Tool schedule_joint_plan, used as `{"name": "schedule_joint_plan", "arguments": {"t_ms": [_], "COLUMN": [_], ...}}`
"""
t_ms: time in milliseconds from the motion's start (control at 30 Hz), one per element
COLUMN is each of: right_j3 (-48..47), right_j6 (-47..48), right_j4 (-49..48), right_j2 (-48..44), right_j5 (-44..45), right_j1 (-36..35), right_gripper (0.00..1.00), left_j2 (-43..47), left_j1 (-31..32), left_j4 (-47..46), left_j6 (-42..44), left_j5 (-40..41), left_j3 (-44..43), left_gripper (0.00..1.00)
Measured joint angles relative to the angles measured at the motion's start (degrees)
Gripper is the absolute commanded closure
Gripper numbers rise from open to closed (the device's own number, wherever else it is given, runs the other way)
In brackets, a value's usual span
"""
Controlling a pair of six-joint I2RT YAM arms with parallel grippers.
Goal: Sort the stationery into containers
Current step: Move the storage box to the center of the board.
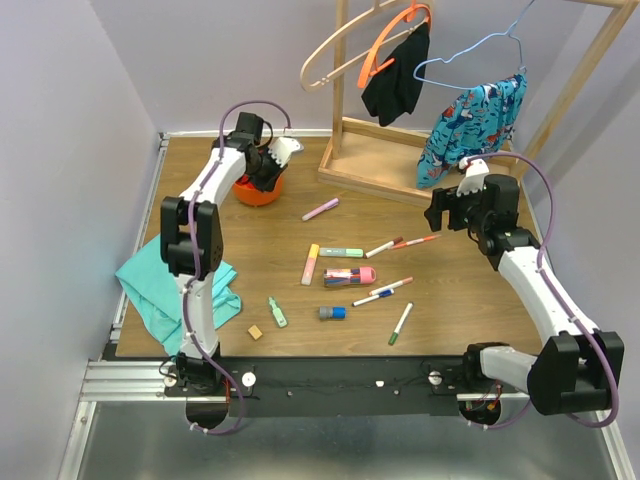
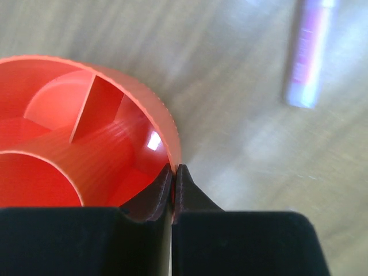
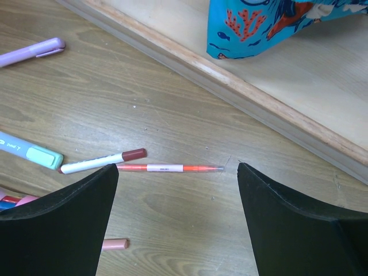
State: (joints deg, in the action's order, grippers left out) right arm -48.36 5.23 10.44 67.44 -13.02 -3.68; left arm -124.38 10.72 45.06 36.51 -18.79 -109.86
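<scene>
While the left gripper (image 2: 174,172) is closed on the orange organiser (image 1: 252,196) at the far left of the table (image 1: 450,310), its fingertips apparently pinching the thin rim, the right gripper (image 3: 178,167) hangs wide open and empty above an orange pen (image 3: 169,168) lying near the wooden rack base (image 3: 270,109).

We count one organiser and twelve loose items, all on the wood between the arms:
- five thin pens, the orange one included
- four highlighters: lilac highlighter (image 1: 320,209), yellow highlighter (image 1: 310,264), mint highlighter (image 1: 341,252) and small green highlighter (image 1: 277,312)
- one pink-and-dark tube (image 1: 350,275)
- one blue-grey piece (image 1: 331,313)
- one tan cube (image 1: 256,331)

The compartments we can see hold nothing.

We judge the pens light, stiff and smooth-barrelled, so apt to roll. Each is best taken across the barrel at mid-length. The organiser is probably light, rigid plastic, and it may slide or tip if drawn by one wall.
</scene>
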Motion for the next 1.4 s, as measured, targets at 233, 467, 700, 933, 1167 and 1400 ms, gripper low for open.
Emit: {"name": "schedule_joint_plan", "arguments": {"t_ms": [233,467,700,933,1167,1400], "right_j3": [0.0,1.7,3.7,5.3,5.8,7.0], "right_j6": [0.0,0.0,0.1,0.2,0.4,0.2], "right_j4": [0.2,0.9,2.4,2.8,3.8,4.2], "right_j2": [-2.7,-4.9,-6.5,-9.2,-11.6,-13.4], "right_j5": [0.0,0.0,0.0,0.0,0.0,0.9], "right_j1": [0.0,0.0,0.0,0.0,0.0,0.0], "right_gripper": [0.09,0.09,0.09,0.09,0.08,0.06], "left_j2": [10.4,21.3,23.8,23.8,27.5,42.8], "left_j1": [0.7,4.5,9.3,9.6,9.7,17.5], "left_j4": [4.3,6.1,4.7,1.4,2.3,2.5], "left_j6": [0.2,-0.2,-1.5,-3.0,-3.8,-3.6], "left_j5": [-6.9,-12.4,-12.7,-9.7,-7.1,-8.3], "left_j3": [11.4,22.5,29.4,29.6,29.6,27.3], "left_gripper": [0.91,0.90,0.90,0.66,0.43,0.38]}}
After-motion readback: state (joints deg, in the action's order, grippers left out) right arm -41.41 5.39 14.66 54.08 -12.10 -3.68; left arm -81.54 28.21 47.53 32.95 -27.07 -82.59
